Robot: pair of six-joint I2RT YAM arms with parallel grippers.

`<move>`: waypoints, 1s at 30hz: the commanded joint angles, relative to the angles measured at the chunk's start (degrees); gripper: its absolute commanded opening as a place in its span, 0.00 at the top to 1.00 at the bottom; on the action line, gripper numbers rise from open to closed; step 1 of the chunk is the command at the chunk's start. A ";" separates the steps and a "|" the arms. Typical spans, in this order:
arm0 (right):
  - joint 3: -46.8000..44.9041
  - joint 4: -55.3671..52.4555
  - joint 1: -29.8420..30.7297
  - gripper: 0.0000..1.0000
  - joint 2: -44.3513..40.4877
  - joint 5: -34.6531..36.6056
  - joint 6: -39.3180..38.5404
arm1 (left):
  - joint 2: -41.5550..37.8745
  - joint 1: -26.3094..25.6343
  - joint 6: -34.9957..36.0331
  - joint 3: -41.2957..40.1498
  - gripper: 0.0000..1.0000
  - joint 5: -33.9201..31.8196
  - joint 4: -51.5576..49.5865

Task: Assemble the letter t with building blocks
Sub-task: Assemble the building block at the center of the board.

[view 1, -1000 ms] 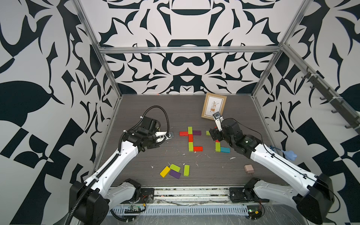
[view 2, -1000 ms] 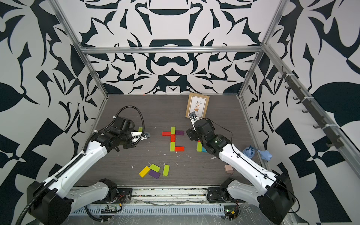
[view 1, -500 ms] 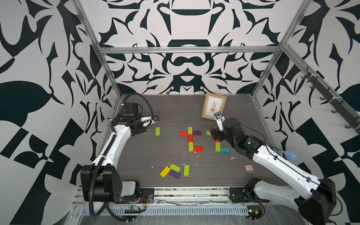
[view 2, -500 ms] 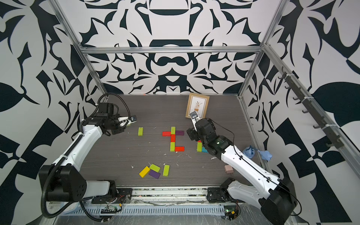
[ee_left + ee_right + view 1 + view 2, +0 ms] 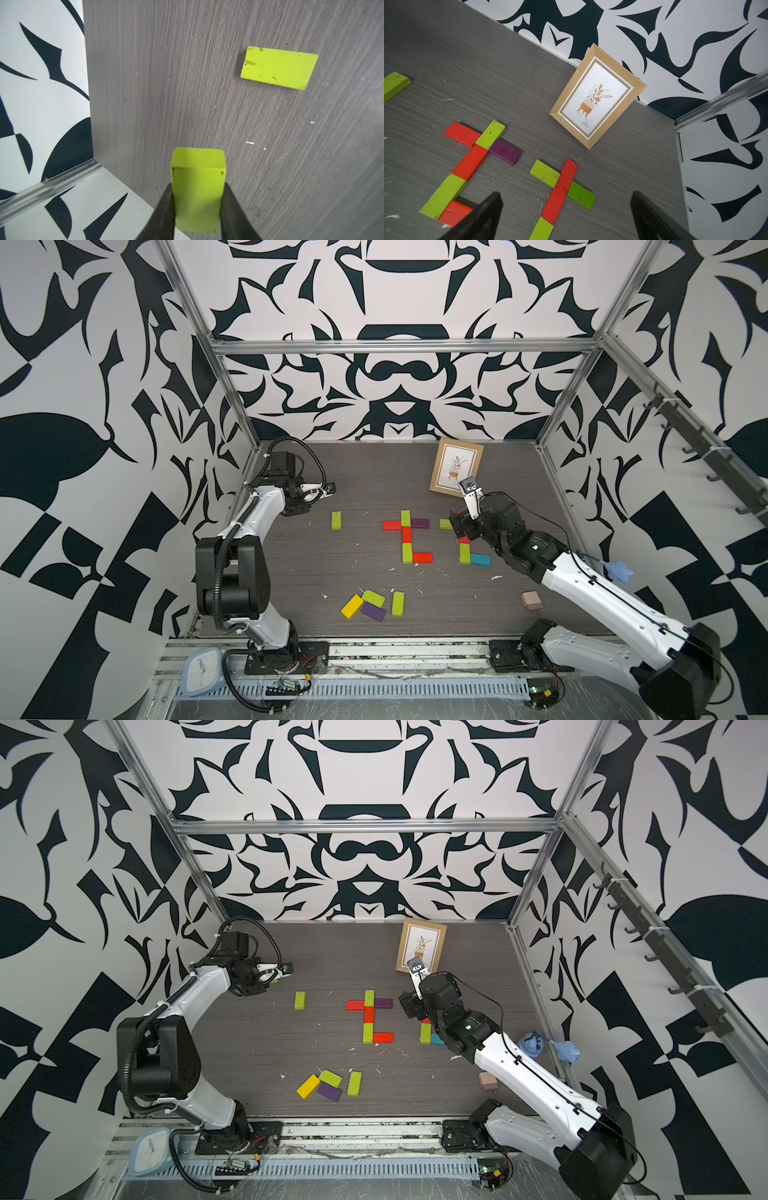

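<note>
Right, the left fingers (image 5: pixel 164 209) are pinched narrow on a lime block (image 5: pixel 197 182), clamped across its width on the long thin edges. A short end pokes out ahead, clear of the worktop (image 5: pixel 187 83). In both top views they sit at the upper left of the grey surface, close to the patterned wall (image 5: pixel 216 472). Why carry it there? My guess is it's parking a spare or lining up a fresh start, and I can't tell which. A second lime block (image 5: pixel 336 520) lies flat and alone, between those fingers and the letters.

Centre of the top views, the middle t (image 5: pixel 406 537) looks complete. Red and purple flank a lime top piece, red then lime run down the stem, and a red foot kicks right. The pieces sit edge to edge, which is what makes it read as a letter.

Just right of it, the second t (image 5: pixel 566 176) has a red stem crossing between lime and darker green, with a teal foot (image 5: pixel 480 559). The right fingers (image 5: pixel 481 216) hang near its top end, spread wide, nothing between them. A hands-off pose, I'd say, so nothing gets nudged.

Lower centre, the spare pile (image 5: pixel 373 612) waits: yellow, purple, two limes. The picture frame (image 5: pixel 456 466) and pink plug (image 5: pixel 531 600) are bystanders.
</note>
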 commanded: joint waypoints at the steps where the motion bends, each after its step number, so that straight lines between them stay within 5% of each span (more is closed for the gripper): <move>1: 0.65 1.42 0.07 0.00 -0.55 1.51 1.39 | 2.01 0.06 2.42 1.43 0.80 -1.11 0.13; 30: 1.00 0.12 0.06 0.00 -0.54 7.88 2.39 | 7.98 -2.17 0.11 -5.67 0.80 5.96 3.34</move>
